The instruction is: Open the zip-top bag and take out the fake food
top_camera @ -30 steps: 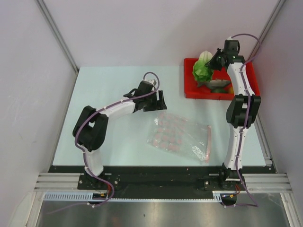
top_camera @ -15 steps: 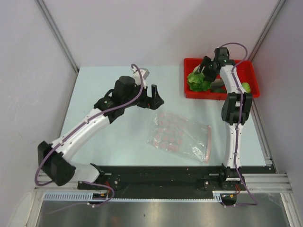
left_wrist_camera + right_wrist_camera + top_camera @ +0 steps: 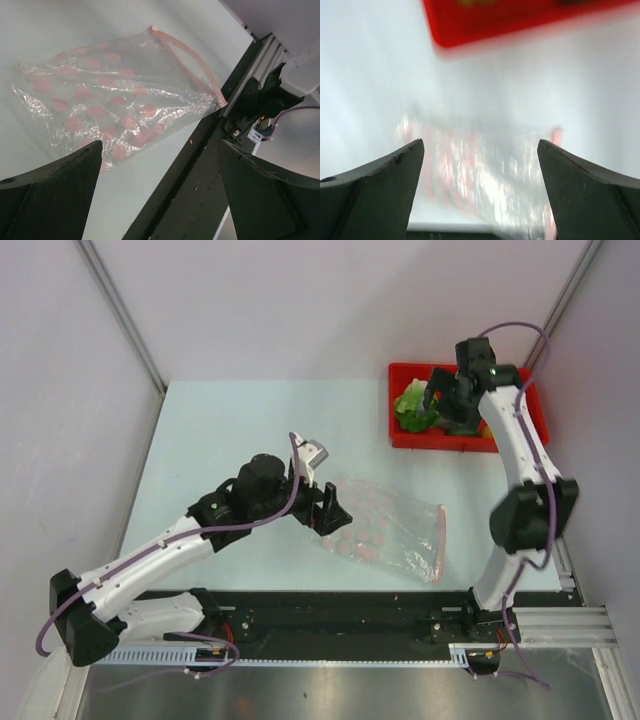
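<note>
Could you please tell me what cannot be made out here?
Top view: the right arm covers red tray contents beside the lettuce.
Right wrist view: motion blur smears the zip-top bag.
Left wrist view: zip strip, sealed or open, too fine to tell.

The white left arm stretches forward well above the table, its black left gripper (image 3: 327, 512) spread wide, holding nothing. The white right arm reaches far forward, elbow bent, its black right gripper (image 3: 447, 403) equally wide.

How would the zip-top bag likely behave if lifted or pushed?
The zip-top bag looks like thin crinkled film lying flat and apparently empty, so it would probably sag limply and weigh little. Pushed, it would likely slide or bunch on the smooth table. Its zip strip seems the stiffest edge.
</note>
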Action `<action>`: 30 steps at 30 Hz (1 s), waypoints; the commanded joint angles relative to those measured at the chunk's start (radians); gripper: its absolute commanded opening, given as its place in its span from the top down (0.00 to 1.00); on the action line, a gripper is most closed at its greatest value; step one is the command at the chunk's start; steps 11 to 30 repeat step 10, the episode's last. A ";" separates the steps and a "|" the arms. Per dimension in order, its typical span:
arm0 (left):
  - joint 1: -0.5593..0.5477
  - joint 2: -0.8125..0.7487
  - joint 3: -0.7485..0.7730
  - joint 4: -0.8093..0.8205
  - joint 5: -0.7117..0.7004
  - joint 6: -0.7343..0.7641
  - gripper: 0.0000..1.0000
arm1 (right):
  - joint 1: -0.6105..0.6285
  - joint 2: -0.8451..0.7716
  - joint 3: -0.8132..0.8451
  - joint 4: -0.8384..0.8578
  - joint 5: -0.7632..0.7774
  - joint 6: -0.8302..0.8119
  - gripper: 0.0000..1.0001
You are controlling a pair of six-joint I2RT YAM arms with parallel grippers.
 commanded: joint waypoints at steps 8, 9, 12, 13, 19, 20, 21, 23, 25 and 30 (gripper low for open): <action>-0.034 -0.421 -0.355 0.310 -0.068 -0.404 0.00 | 0.328 -0.944 -0.914 0.190 -0.106 0.232 0.00; -0.034 -0.464 -0.374 0.395 -0.055 -0.452 0.00 | 0.342 -1.056 -0.932 0.194 -0.144 0.241 0.00; -0.034 -0.536 -0.389 0.447 -0.040 -0.474 0.00 | 0.345 -1.112 -0.931 0.205 -0.187 0.246 0.00; -0.034 -0.536 -0.389 0.447 -0.040 -0.474 0.00 | 0.345 -1.112 -0.931 0.205 -0.187 0.246 0.00; -0.034 -0.536 -0.389 0.447 -0.040 -0.474 0.00 | 0.345 -1.112 -0.931 0.205 -0.187 0.246 0.00; -0.034 -0.536 -0.389 0.447 -0.040 -0.474 0.00 | 0.345 -1.112 -0.931 0.205 -0.187 0.246 0.00; -0.034 -0.536 -0.389 0.447 -0.040 -0.474 0.00 | 0.345 -1.112 -0.931 0.205 -0.187 0.246 0.00; -0.034 -0.536 -0.389 0.447 -0.040 -0.474 0.00 | 0.345 -1.112 -0.931 0.205 -0.187 0.246 0.00; -0.034 -0.536 -0.389 0.447 -0.040 -0.474 0.00 | 0.345 -1.112 -0.931 0.205 -0.187 0.246 0.00; -0.034 -0.536 -0.389 0.447 -0.040 -0.474 0.00 | 0.345 -1.112 -0.931 0.205 -0.187 0.246 0.00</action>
